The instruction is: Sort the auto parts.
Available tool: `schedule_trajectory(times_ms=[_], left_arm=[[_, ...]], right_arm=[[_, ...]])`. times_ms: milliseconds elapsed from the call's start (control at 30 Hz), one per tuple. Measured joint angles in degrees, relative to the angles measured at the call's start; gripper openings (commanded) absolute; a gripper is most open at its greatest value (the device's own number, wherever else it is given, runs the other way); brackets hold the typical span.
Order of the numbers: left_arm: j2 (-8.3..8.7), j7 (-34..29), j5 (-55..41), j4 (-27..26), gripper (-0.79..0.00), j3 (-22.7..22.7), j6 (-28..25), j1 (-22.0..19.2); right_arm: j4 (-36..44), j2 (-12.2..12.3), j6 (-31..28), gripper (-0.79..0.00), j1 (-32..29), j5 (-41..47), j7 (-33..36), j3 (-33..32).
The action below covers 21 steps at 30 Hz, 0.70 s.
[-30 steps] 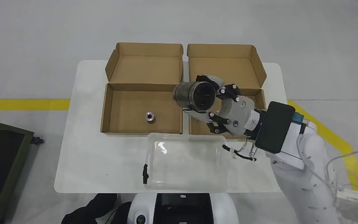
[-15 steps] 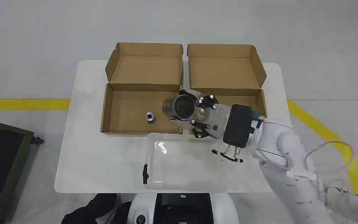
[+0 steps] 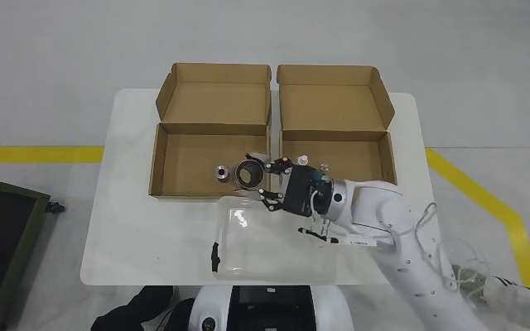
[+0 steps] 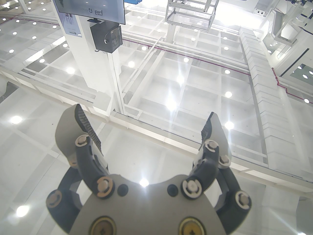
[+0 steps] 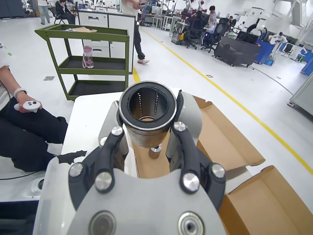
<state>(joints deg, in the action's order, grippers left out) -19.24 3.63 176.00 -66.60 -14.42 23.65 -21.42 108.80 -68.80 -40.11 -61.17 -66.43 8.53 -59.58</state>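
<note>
Bright, even light over table (image 3: pixel 124 240); shadows faint. Ceiling lamps (image 4: pixel 180 79) threw starburst glare in left wrist view; wrist-view edges bent, fisheye.

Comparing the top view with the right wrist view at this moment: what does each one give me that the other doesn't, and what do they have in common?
Top view adds: the whole outline of the clear plastic tray at the table's near edge, and two small pieces in the right cardboard box.
Right wrist view adds: the rows of balls lining the metal cylinder's bore.
Shared: the right claw shut on the cylinder, over the left cardboard box, with one small metal part on its floor.
</note>
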Motion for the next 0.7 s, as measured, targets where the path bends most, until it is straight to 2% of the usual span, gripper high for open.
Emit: schedule_trajectory(times_ms=[367,700], left_arm=[[0.00,0.00,0.00,0.00,0.000,0.00,0.00,0.00],[0.00,0.00,0.00,0.00,0.000,0.00,0.00,0.00]], right_arm=[[-7.76,-1.32,2.91,-0.785,4.28,-2.54,4.82,6.03],[-16.46,-3.65,8.65,-0.785,10.58,-4.43,8.34,11.93]])
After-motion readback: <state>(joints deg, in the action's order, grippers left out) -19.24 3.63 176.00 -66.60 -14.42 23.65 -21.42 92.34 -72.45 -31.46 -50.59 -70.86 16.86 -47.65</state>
